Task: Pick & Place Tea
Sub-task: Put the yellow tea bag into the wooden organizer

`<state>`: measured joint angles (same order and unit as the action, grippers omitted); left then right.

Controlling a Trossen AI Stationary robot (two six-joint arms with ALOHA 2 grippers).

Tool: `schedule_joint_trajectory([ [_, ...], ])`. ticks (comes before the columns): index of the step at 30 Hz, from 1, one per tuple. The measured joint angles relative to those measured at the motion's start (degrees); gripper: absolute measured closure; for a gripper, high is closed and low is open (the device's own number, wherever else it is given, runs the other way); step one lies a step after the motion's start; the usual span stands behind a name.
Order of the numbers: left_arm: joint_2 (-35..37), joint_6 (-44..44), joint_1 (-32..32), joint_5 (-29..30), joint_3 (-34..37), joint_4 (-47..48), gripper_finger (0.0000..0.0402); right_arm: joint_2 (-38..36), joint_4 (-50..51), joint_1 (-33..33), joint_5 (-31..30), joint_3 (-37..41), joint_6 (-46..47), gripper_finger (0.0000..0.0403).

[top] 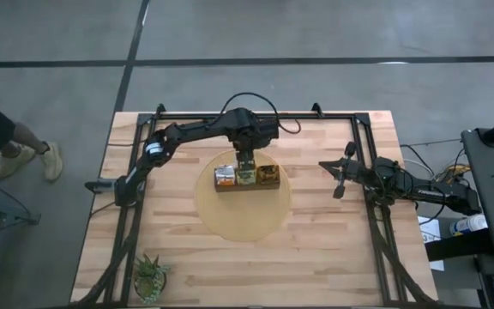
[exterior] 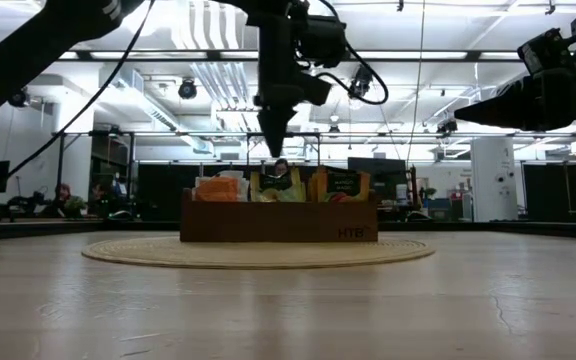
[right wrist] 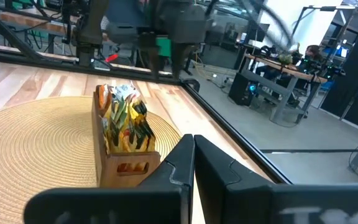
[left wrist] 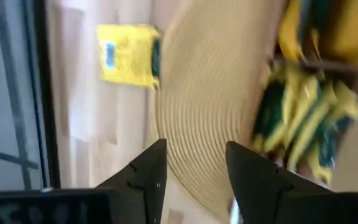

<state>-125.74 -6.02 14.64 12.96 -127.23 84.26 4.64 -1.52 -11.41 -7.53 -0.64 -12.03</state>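
Left gripper [top: 245, 163] hangs directly above the middle compartment of the brown box [top: 247, 185]. Its fingers [left wrist: 148, 171] stand apart with nothing between them; hand released. In the low view the gripper [exterior: 272, 140] points straight down, its tips just clear of the sachet tops.

The box sits on the round woven mat [top: 230, 219], long axis running across the table from the left arm's side to the right arm's side. It has three compartments. Below and to the left-arm side of the gripper: orange tea sachets [exterior: 218, 187]. Directly beneath the gripper: green-and-yellow sachets [exterior: 276, 184]. To the right-arm side: dark sachets [exterior: 343, 184]. All stand on edge, roughly upright, tops above the box rim. In the right wrist view the packed sachets [right wrist: 124, 121] fan and lean slightly apart, flat faces lined along the box's length.

One yellow sachet [left wrist: 128, 55] lies flat on bare wood just off the mat's edge, ahead of the left gripper in its wrist view. Its direction on the table cannot be told.

Right gripper [top: 339, 184] is well off to the side of the mat near the table frame, raised above the table, fingers [right wrist: 179, 165] pressed together, holding nothing.

A small potted plant [top: 150, 276] stands at the table's near corner, far from both grippers.
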Motion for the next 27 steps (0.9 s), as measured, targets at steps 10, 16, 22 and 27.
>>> schedule_joint_trajectory([
  [10, -0.2, -1.9, 3.7, -4.9, 0.9, -9.5, 0.0243, 0.0, 0.0, 0.0, 0.0, 0.0, 0.0, 0.0394],
  [16, -0.3, -2.1, 8.1, -12.4, 1.0, -9.3, 0.0243, 0.0, 0.0, 0.0, 0.0, 0.0, 0.0, 0.0394],
  [22, -0.4, -4.7, 12.7, -19.1, 1.0, -9.4, 0.0243, 0.0, 0.0, 0.0, 0.0, 0.0, 0.0, 0.0394],
  [27, -1.5, -5.3, 16.0, -25.0, 1.0, -9.8, 0.0243, 0.0, 0.0, 0.0, 0.0, 0.0, 0.0, 0.0394],
])
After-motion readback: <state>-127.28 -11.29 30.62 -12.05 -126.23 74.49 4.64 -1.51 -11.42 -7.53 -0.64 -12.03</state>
